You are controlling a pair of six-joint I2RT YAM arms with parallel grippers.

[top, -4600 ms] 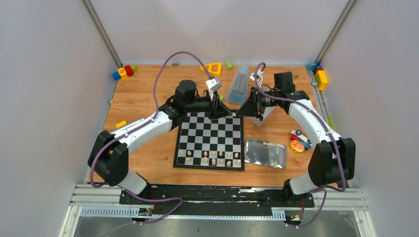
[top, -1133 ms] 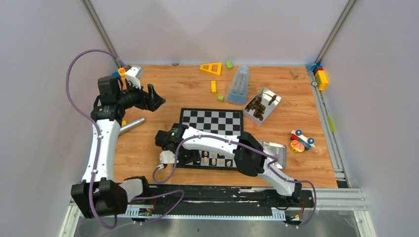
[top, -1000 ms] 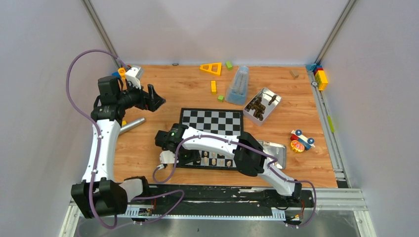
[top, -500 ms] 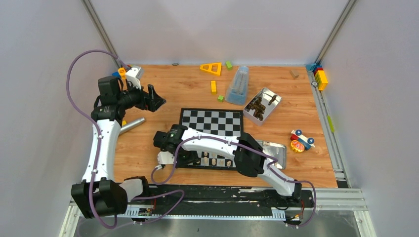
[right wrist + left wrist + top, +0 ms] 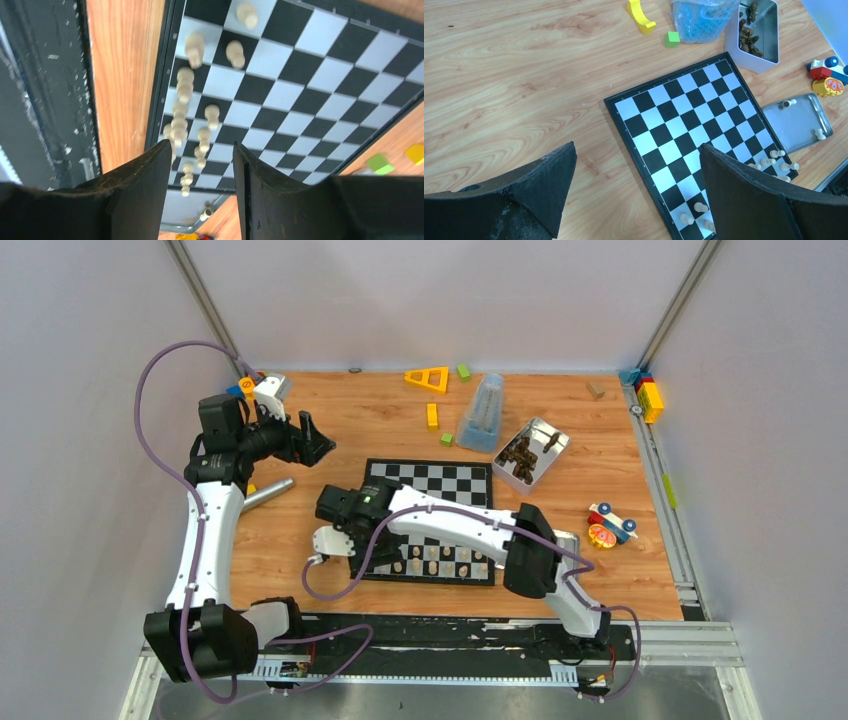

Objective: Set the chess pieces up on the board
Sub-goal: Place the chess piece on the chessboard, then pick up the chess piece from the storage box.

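Hovering over the near-left corner of the flat black-and-white checkered chessboard, the right gripper had its black fingers apart, nothing between them. Small pale cream chess pieces stood in the board's two nearest rows, right below it. Left gripper hung wide open and empty over the wooden tabletop, off the board's far-left corner.

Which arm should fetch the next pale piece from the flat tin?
Right, probably: right gripper open over the board, tin on that arm's side; left gripper hangs beyond the board's left edge.
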